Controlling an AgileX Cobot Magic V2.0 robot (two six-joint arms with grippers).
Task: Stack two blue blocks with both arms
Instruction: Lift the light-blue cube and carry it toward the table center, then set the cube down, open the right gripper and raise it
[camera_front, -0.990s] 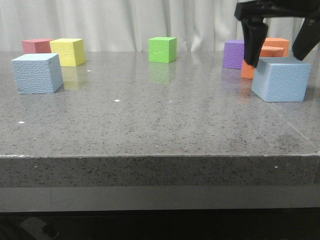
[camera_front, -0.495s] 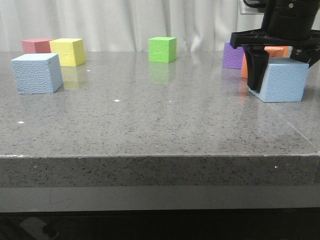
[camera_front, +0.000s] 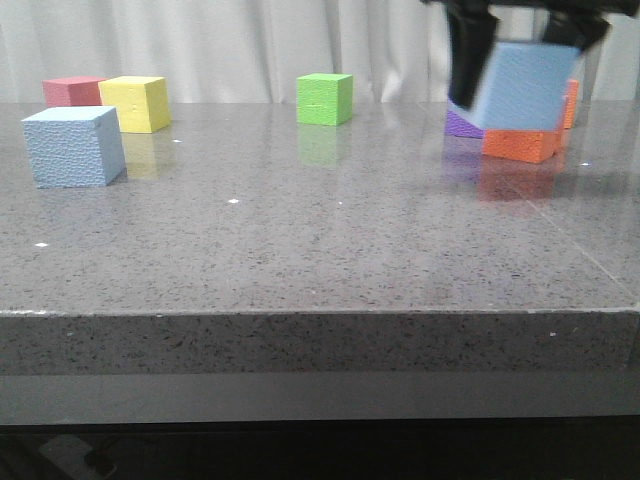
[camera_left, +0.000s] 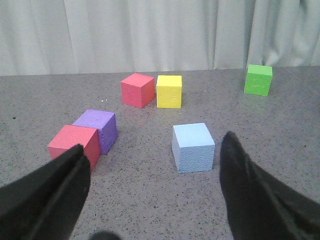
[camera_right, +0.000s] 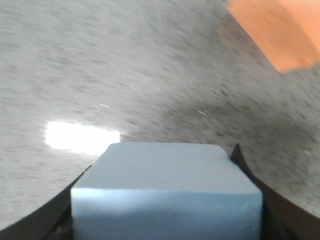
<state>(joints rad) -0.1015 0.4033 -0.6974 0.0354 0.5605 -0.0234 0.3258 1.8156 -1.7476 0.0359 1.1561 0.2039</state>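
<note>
Now the right end effector (camera_front: 520, 45) has one blue block (camera_front: 522, 86) clamped between its black fingers and holds it clear of the desk (camera_front: 320, 250), tilted a little, in front of the purple cube (camera_front: 462, 124) and the orange cube (camera_front: 522, 143). From the right wrist camera that block (camera_right: 166, 187) fills the space between the fingers, with the desk surface blurred beyond it and a corner of orange at the edge.

The other blue block (camera_front: 74, 146) sits flat on the desk, well apart from the lifted one, just in front of the yellow cube (camera_front: 136, 103) and the red cube (camera_front: 72, 91). The green cube (camera_front: 324, 98) stands alone between the two groups.

The left end effector (camera_left: 150, 185) hangs spread wide and empty well back from that resting block (camera_left: 193, 147), which lies between its fingers in the wrist camera but is not touched by them. Next to it there are a second red cube (camera_left: 73, 145) and another purple cube (camera_left: 98, 129).

I would say the step in hand is the carry: one block picked up, not yet placed. The next move seems to call for bringing the lifted block across to the resting one, levelling it, lining up the edges and lowering it squarely on top before letting go. The left arm could steady the lower block, or else draw back out of the way.
</note>
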